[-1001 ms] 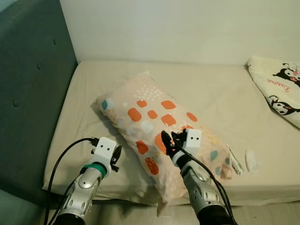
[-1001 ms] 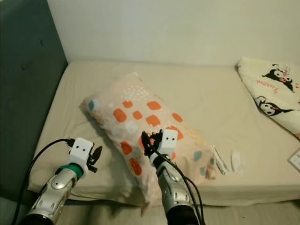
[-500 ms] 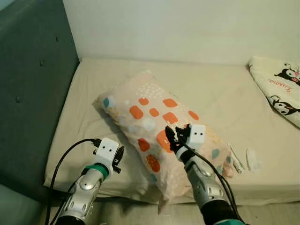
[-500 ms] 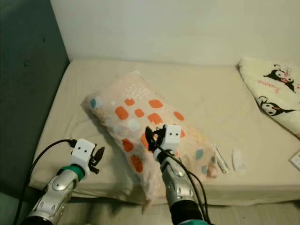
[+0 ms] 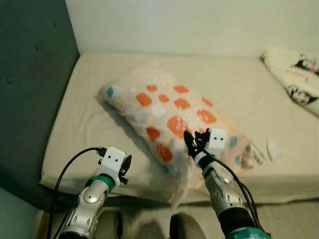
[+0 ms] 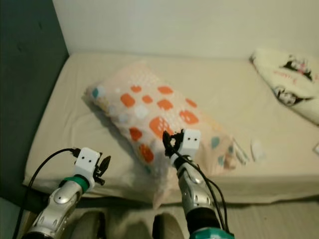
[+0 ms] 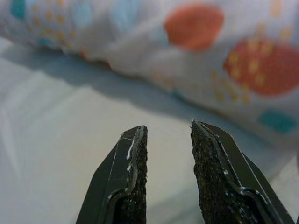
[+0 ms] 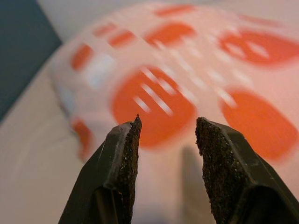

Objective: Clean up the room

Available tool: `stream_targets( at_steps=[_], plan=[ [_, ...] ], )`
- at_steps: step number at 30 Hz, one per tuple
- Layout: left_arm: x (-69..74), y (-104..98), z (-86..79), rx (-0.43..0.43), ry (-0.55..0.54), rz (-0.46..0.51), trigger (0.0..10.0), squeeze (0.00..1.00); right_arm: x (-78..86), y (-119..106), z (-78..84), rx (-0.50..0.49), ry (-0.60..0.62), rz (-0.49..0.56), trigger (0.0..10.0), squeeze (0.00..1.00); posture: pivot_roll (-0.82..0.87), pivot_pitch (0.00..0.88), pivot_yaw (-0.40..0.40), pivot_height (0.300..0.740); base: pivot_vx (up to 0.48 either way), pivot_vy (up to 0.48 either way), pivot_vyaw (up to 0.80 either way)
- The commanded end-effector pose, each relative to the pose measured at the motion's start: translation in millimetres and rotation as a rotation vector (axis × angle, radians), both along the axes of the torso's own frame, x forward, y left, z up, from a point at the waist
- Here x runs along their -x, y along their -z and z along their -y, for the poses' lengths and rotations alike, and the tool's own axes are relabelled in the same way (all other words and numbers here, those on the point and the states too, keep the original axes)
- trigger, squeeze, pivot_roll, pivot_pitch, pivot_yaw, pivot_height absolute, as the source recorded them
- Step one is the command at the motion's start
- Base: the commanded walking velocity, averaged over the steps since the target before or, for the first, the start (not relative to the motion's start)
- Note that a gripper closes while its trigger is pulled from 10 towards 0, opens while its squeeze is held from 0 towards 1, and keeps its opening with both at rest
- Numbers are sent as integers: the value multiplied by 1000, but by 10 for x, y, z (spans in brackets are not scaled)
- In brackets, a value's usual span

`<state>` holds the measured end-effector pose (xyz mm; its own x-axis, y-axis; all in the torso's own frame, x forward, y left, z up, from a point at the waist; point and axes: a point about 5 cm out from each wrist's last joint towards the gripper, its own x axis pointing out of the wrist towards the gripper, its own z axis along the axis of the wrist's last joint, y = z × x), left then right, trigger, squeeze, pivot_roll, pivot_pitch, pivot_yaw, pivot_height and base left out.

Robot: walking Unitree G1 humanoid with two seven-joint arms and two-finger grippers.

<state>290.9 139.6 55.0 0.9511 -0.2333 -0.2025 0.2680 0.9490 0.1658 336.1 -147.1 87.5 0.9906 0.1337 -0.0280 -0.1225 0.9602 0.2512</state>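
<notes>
A pale pillow [image 5: 169,109] with orange and teal patches lies slantwise on the beige bed sheet [image 5: 239,89]. Its near end hangs over the bed's front edge. My right gripper [image 5: 192,142] hovers open just over the pillow's near part. In the right wrist view the right gripper [image 8: 167,122] frames an orange patch of the pillow [image 8: 159,102], with nothing between the fingers. My left gripper [image 5: 124,169] is open above the sheet at the front left, beside the pillow. The left wrist view has the left gripper [image 7: 168,128] over bare sheet, with the pillow [image 7: 210,51] beyond it.
A dark teal headboard [image 5: 30,74] runs along the left. A white blanket with cartoon prints [image 5: 294,74] lies at the far right. Small white bits [image 5: 273,149] and a thin tube [image 5: 257,153] rest on the sheet right of the pillow. My feet [image 5: 184,229] stand below the bed edge.
The whole view has tilted downward, bringing the floor and my feet into sight. My right gripper sits a little nearer the pillow's front end. Both grippers stay open.
</notes>
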Motion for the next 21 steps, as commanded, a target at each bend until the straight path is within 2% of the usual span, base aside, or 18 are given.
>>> stream_targets(
  at_steps=[1, 2, 3, 5, 6, 7, 9, 10, 11, 12, 13, 15, 16, 17, 18, 19, 20, 21],
  plan=[
    [29, 11, 19, 6, 5, -11, 10000, 0, -10, -4, 92, -2, 44, 2, 10000, 0, 52, 59, 0, 586, 0, 0, 0],
    [29, 11, 19, 6, 5, -11, 10000, 0, -10, -4, 92, -2, 44, 2, 10000, 0, 52, 59, 0, 586, 0, 0, 0],
    [35, -28, 21, 13, 4, 2, 10000, 0, -44, -82, 293, 49, 146, 35, 10000, 0, 59, 80, -6, 576, 0, 0, 0],
    [35, -28, 21, 13, 4, 2, 10000, 0, -44, -82, 293, 49, 146, 35, 10000, 0, 59, 80, -6, 576, 0, 0, 0],
    [34, -65, 12, 14, 3, 16, 10000, 0, -64, -187, 548, 95, 288, 77, 10000, 0, 62, 85, -7, 566, 0, 0, 0],
    [34, -65, 12, 14, 3, 16, 10000, 0, -64, -187, 548, 95, 288, 77, 10000, 0, 62, 85, -7, 566, 0, 0, 0],
    [24, -120, -27, 11, -3, 34, 10000, 0, -42, -320, 1001, 143, 500, 103, 10000, 0, 70, 94, -9, 566, 0, 0, 0],
    [21, -138, -41, 10, -6, 40, 10000, 0, -21, -364, 1150, 160, 567, 110, 10000, 0, 70, 94, -9, 566, 0, 0, 0],
    [21, -138, -41, 10, -6, 40, 10000, 0, -21, -364, 1150, 160, 567, 110, 10000, 0, 70, 94, -9, 566, 0, 0, 0],
    [19, -153, -62, 9, -9, 44, 10000, 0, 14, -371, 1308, 208, 627, 89, 10000, 0, 73, 97, -10, 566, 0, 0, 0],
    [19, -153, -62, 9, -9, 44, 10000, 0, 14, -371, 1308, 208, 627, 89, 10000, 0, 73, 97, -10, 566, 0, 0, 0],
    [14, -168, -104, 2, -18, 49, 10000, 0, 82, -274, 1509, 362, 677, -20, 10000, 0, 73, 97, -10, 566, 0, 0, 0],
    [14, -168, -104, 2, -18, 49, 10000, 0, 82, -274, 1509, 362, 677, -20, 10000, 0, 73, 97, -10, 566, 0, 0, 0],
    [11, -177, -124, 0, -23, 51, 10000, 0, 100, -166, 1525, 460, 646, -105, 10000, 0, 73, 97, -10, 566, 0, 0, 0],
    [-12, -208, -158, -4, -33, 60, 10000, 0, 97, 33, 1371, 556, 524, -208, 10000, 0, 64, 101, -9, 566, 0, 0, 0],
    [-40, -255, -199, -4, -46, 72, 10000, 0, 90, 220, 1150, 624, 387, -292, 10000, 0, 59, 103, -7, 566, 0, 0, 0],
    [-58, -288, -227, -5, -55, 80, 10000, 0, 96, 337, 1000, 666, 295, -342, 10000, 0, 59, 103, -7, 566, 0, 0, 0],
    [-87, -346, -276, -1, -65, 95, 10000, 0, 68, 407, 758, 635, 215, -350, 10000, 0, 60, 105, -5, 566, 0, 0, 0]
  ],
)
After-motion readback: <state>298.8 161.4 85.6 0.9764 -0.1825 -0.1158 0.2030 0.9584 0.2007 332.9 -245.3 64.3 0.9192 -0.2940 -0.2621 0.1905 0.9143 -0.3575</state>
